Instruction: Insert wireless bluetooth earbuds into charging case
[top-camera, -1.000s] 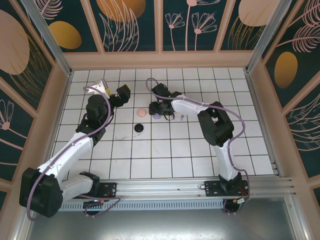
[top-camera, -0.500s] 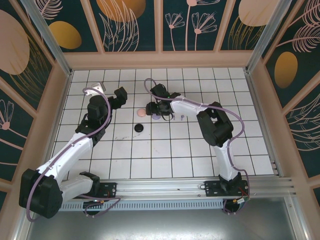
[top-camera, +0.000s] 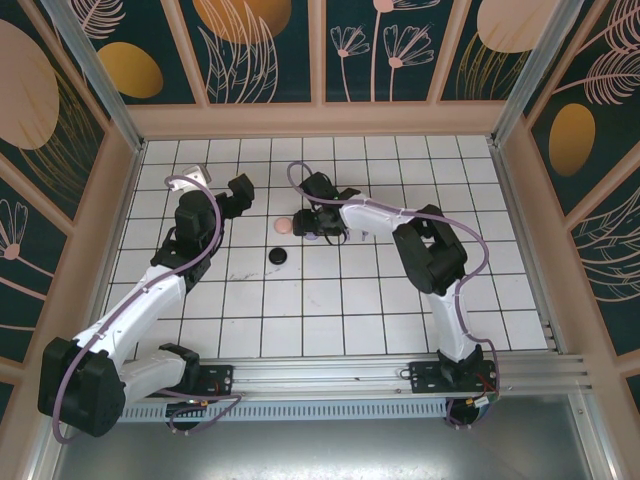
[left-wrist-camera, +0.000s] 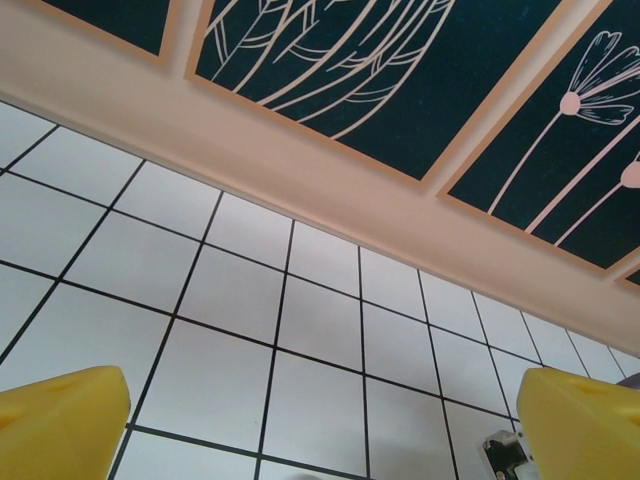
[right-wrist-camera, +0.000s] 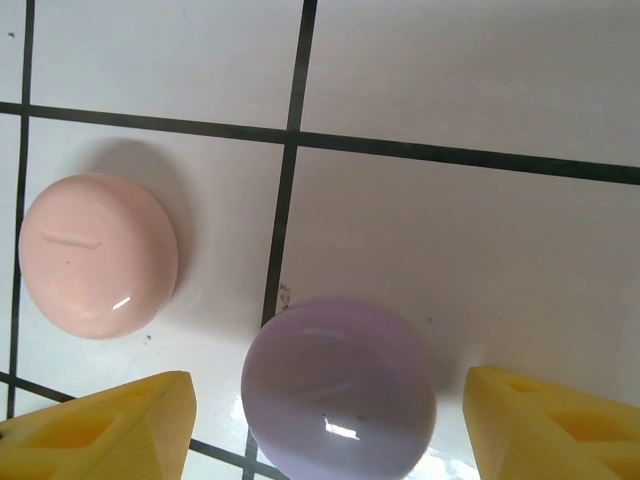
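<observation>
Right gripper (right-wrist-camera: 330, 445) hangs with its yellow fingers (right-wrist-camera: 110, 420) spread either side of the lilac charging case (right-wrist-camera: 338, 388). Tile shows in both gaps, so nothing is gripped. Its wrist camera gives the closed glossy lid and the pink case (right-wrist-camera: 98, 255) near it but apart, with a shallow slot mark. The overhead view adds the black case (top-camera: 278, 257), well apart on open tiles, with free table (top-camera: 400, 300) nearer the bases. A speck just right of the gripper may be an earbud (top-camera: 364, 233). Left gripper (left-wrist-camera: 320, 425) is spread wide and empty, facing the back wall (left-wrist-camera: 300, 170).
</observation>
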